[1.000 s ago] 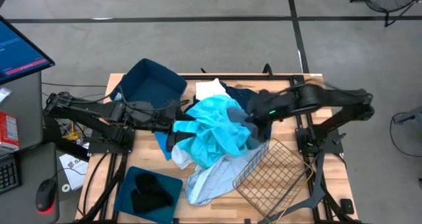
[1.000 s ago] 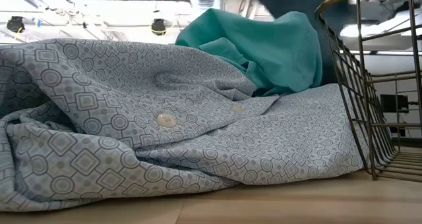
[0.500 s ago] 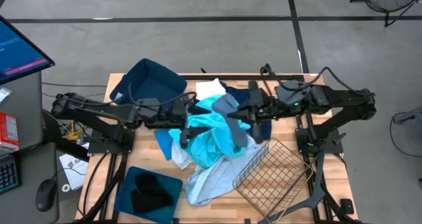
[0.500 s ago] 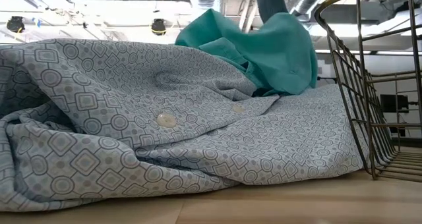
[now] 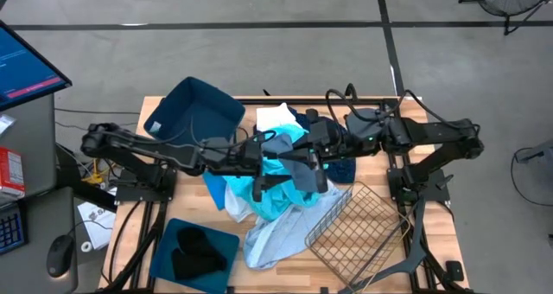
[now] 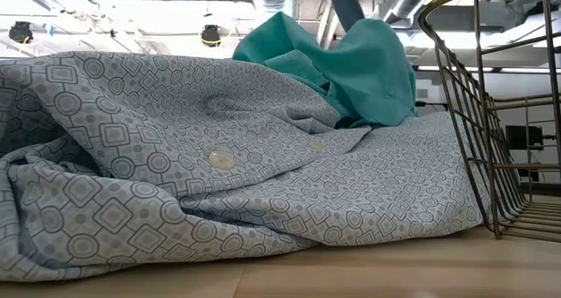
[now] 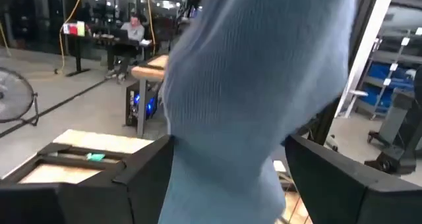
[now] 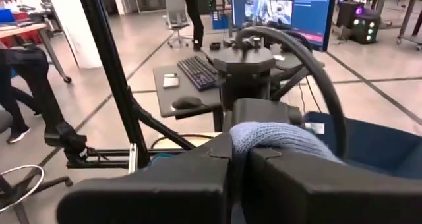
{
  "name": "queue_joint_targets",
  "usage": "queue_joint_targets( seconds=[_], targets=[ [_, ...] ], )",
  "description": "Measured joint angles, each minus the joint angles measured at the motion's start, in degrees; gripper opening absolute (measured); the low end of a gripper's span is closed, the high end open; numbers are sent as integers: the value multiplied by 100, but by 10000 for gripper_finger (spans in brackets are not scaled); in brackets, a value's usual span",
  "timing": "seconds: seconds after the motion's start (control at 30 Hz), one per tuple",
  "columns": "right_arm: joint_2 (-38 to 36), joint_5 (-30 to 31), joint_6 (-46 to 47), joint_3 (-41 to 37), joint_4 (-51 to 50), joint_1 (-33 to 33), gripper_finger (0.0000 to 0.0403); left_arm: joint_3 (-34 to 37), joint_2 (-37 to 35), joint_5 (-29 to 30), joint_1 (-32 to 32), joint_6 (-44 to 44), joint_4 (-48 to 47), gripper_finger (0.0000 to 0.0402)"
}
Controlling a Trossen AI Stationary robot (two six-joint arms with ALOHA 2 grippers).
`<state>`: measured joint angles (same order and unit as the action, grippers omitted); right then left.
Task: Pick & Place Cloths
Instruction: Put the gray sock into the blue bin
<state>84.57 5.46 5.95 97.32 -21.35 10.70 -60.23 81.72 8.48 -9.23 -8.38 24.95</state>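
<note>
**Both grippers at a grey cloth above the pile**

Right gripper (image 8: 239,159): fingers pressed together, pinching a fold of the grey cloth (image 8: 280,140). High view puts this gripper (image 5: 313,147) over the table's centre, the arm reaching in from the right.

Left gripper (image 7: 227,184): fingers spread wide, with a pale grey-blue ribbed fabric (image 7: 257,85) hanging between them and filling most of the wrist view. Whether the fingers actually press on it, I cannot tell. In the high view the left gripper (image 5: 263,160) meets the right one nearly tip to tip, the grey cloth (image 5: 298,160) hanging from the right one.

Beneath them: bright cyan cloth (image 5: 275,186) heaped mid-table, a white cloth (image 5: 275,117) behind it, a navy cloth (image 5: 341,166) under the right arm. A pale patterned cloth (image 5: 272,233) spills toward the front edge; the low view shows it close up (image 6: 219,175), buttoned, lying on the wooden table (image 6: 368,276), cyan cloth (image 6: 351,70) mounded behind.

Wire mesh basket (image 5: 354,229) tipped at front right, touching the pale cloth. One dark blue bin (image 5: 200,111) at back left, another (image 5: 194,252) at front left holding dark fabric.

People sit at desks in the room beyond.
</note>
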Motion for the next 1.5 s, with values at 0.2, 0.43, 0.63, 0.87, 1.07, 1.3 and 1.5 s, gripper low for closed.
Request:
queue_joint_targets(
  seconds=[0.2,0.43,0.63,0.87,1.07,1.3,1.5],
  targets=[
    [-32,-303,-163,-1,472,11,0,0,155,0,0,-20,310,273],
    [-19,-313,-161,-2,617,17,0,0,166,-37,13,-90,422,272],
    [-4,-331,-158,-2,692,59,0,0,166,-35,17,-146,477,170],
    [-84,-313,-140,-2,428,54,0,0,-86,-182,-135,-543,319,8],
    [-481,-311,124,-4,-168,124,24,0,-1275,-437,-717,-1117,-1113,1],
    [-929,-318,314,-2,-809,394,45,-4,-2739,-437,-1665,-2489,-3573,0],
    [-1037,-309,314,-2,-1133,506,47,-4,-2876,-334,-2689,-3788,-4640,0]
  ],
)
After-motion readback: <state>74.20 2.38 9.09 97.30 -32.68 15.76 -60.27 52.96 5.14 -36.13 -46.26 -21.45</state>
